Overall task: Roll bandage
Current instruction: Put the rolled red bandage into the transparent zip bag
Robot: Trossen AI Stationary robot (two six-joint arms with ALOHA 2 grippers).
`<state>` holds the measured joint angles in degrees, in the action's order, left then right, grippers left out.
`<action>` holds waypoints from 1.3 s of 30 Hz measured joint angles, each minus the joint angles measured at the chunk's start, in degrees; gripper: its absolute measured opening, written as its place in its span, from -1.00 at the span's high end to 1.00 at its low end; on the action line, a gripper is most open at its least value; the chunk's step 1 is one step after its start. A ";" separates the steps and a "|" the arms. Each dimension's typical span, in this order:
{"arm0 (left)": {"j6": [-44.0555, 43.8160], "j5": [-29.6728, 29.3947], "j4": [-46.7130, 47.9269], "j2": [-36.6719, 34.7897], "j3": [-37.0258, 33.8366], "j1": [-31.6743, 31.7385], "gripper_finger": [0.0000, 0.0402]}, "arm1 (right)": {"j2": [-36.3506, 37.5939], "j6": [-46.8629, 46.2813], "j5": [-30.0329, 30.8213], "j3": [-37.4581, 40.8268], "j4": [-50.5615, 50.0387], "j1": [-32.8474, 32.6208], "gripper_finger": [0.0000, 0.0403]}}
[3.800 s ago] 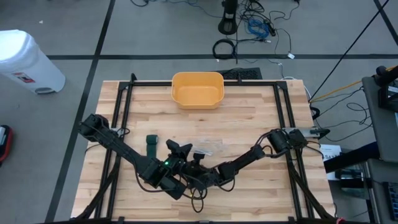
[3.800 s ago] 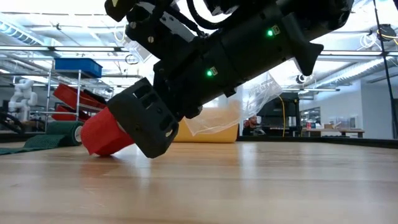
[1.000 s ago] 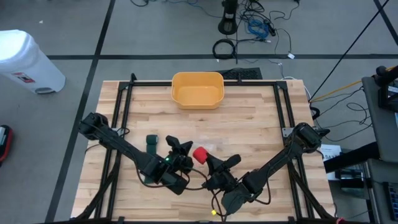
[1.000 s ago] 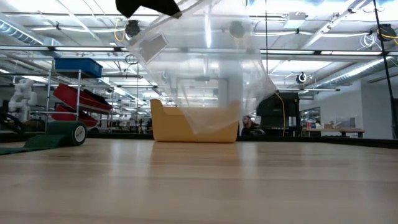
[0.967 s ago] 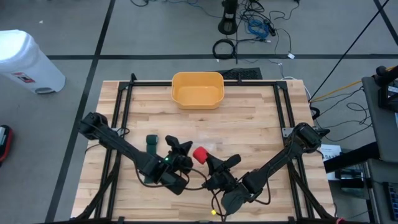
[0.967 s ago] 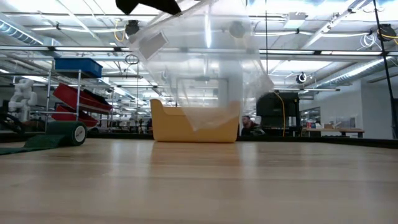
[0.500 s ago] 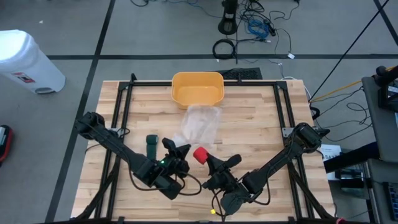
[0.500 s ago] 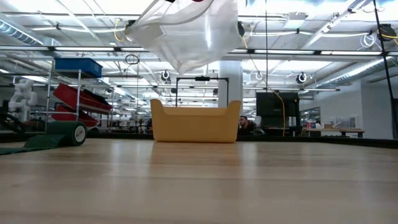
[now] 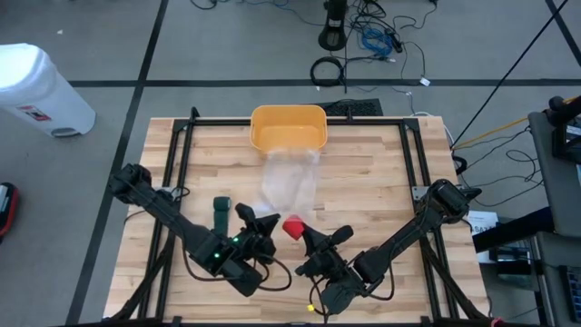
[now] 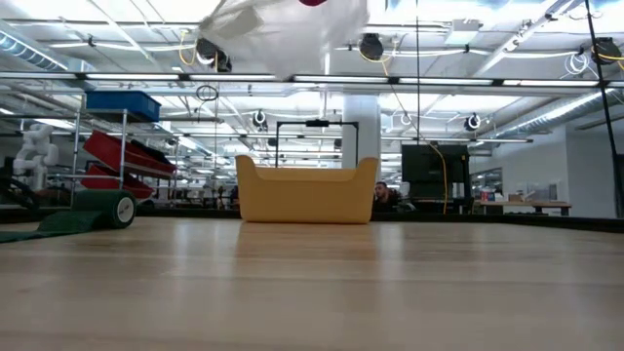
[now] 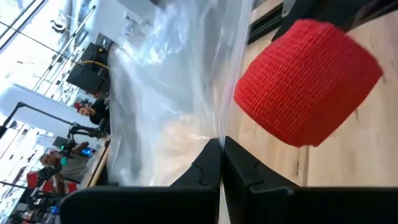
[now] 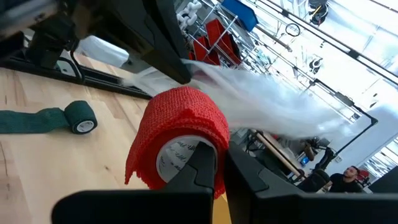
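Left gripper pinches bag aloft, clearing it away; right gripper clamps red roll, freed.

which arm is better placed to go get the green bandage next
Left. Its end effector is nearer the green bandage but pinches the clear plastic bag; the right end effector grips the red roll.

Clear bag beside red bandage roll

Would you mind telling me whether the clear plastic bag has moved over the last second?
Yes. The clear plastic bag has swung up and away, now reaching toward the yellow bin.
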<state>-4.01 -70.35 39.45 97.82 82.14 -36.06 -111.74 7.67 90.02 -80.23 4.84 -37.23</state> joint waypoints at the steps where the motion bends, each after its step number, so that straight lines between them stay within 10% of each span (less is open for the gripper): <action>1: 0.02 -0.01 -0.04 0.00 0.07 -0.15 0.98 | 0.00 -0.09 0.00 0.00 0.00 0.00 0.97; 30: -0.22 2.66 -3.48 0.41 -0.08 0.02 0.98 | 0.00 -3.81 -0.02 0.00 1.55 -1.00 0.97; 39: -0.26 2.69 -3.40 0.42 -0.10 0.06 0.98 | -0.02 7.53 -0.01 -0.02 13.44 -1.89 0.97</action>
<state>-4.27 -67.66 36.05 98.25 82.04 -35.99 -111.77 15.20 90.01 -80.24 18.28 -39.12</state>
